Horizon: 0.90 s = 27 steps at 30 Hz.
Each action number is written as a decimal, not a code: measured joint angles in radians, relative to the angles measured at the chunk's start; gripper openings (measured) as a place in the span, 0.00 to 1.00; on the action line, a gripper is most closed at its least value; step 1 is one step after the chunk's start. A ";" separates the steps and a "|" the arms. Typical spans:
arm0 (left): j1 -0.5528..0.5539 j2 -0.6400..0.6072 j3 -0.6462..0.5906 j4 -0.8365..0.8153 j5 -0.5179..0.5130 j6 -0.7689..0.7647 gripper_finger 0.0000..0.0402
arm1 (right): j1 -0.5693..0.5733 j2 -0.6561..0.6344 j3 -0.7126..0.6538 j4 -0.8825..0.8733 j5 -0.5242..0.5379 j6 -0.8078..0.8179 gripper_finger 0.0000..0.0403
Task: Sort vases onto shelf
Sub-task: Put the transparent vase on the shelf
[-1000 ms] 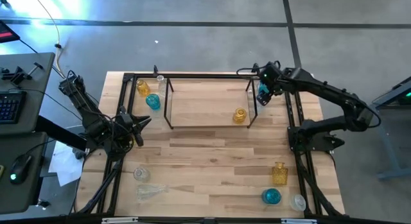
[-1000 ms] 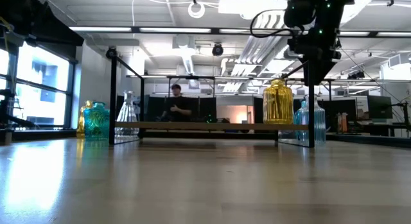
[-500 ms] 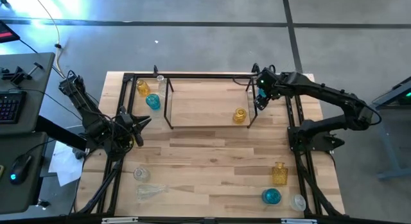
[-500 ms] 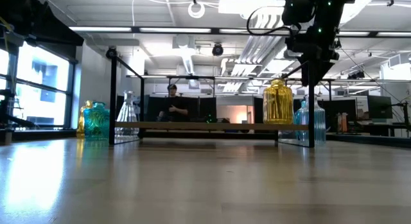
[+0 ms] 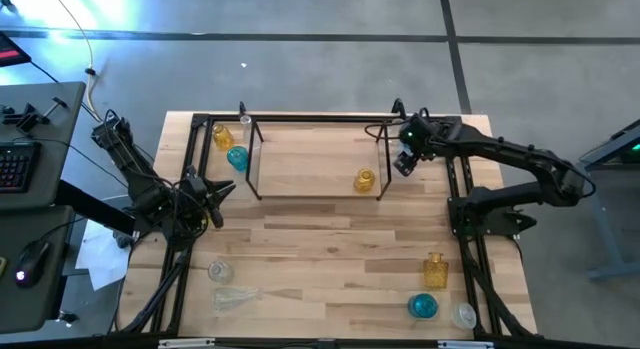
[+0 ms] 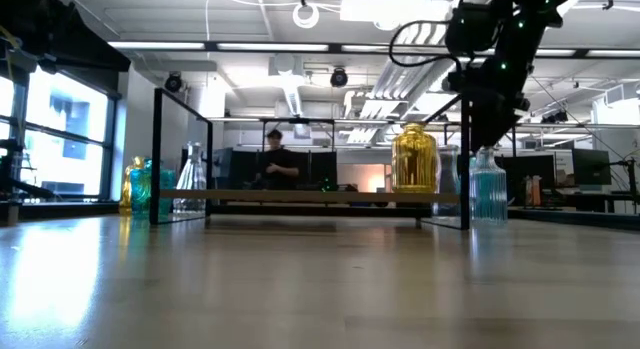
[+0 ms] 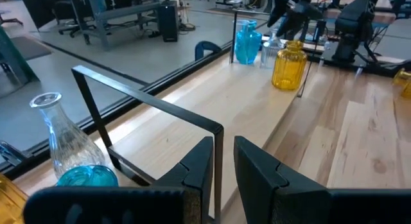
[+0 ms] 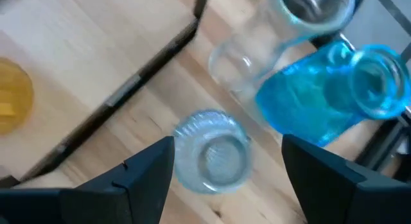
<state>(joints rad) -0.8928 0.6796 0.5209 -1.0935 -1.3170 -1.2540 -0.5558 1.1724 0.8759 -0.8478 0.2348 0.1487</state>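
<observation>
The shelf (image 5: 310, 197), a low rack of black rods, stands at the table's far middle with a yellow vase (image 5: 365, 179) on its right end. My right gripper (image 5: 403, 161) hangs open just right of the shelf, pointing down. Its fingers stand on either side of a clear ribbed vase (image 8: 212, 150) without touching it. A blue vase (image 8: 347, 95) and a clear one (image 8: 282, 31) stand just beyond. My left gripper (image 5: 225, 187) waits almost shut beside the shelf's near left corner rod (image 7: 218, 166). I cannot tell whether it touches the rod.
Yellow (image 5: 222, 137), blue (image 5: 237, 158) and clear (image 5: 247, 122) vases stand left of the shelf. Near right stand a yellow (image 5: 434, 270), a blue (image 5: 423, 306) and a clear vase (image 5: 463, 314). Two clear ones (image 5: 220, 272) are near left. A black frame (image 5: 195, 149) edges the table.
My right gripper has come down and moved toward the table's near edge, over the clear ribbed vase. The shelf, with the yellow vase on it, has slid toward the table's left edge, closer to my left gripper. What moved it does not show.
</observation>
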 joint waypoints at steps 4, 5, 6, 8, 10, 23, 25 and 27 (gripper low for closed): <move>0.000 0.000 0.000 0.008 -0.001 0.000 0.14 | -0.017 -0.022 0.001 -0.020 0.000 -0.011 0.67; 0.000 0.000 0.000 0.008 -0.001 0.000 0.14 | -0.020 -0.024 0.001 -0.025 0.000 -0.012 0.67; 0.000 0.000 0.000 0.009 0.000 0.000 0.14 | -0.023 -0.027 0.001 -0.029 0.000 -0.015 0.67; 0.000 0.000 0.000 0.014 -0.001 0.000 0.14 | -0.027 -0.029 0.001 -0.035 -0.001 -0.018 0.66; 0.000 0.000 0.000 0.017 -0.001 0.001 0.14 | -0.027 -0.029 0.001 -0.035 -0.005 -0.018 0.64; 0.000 0.000 0.000 0.025 -0.002 0.001 0.14 | -0.027 -0.029 0.001 -0.030 -0.054 -0.018 0.40; 0.000 0.000 0.000 0.026 -0.002 0.001 0.14 | -0.027 -0.029 0.001 -0.030 -0.061 -0.018 0.36; 0.000 0.000 0.000 0.026 -0.002 0.001 0.14 | -0.027 -0.029 -0.001 -0.024 -0.073 -0.018 0.33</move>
<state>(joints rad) -0.8928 0.6796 0.5213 -1.0672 -1.3193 -1.2526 -0.5827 1.1439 0.8754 -0.8719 0.1615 0.1307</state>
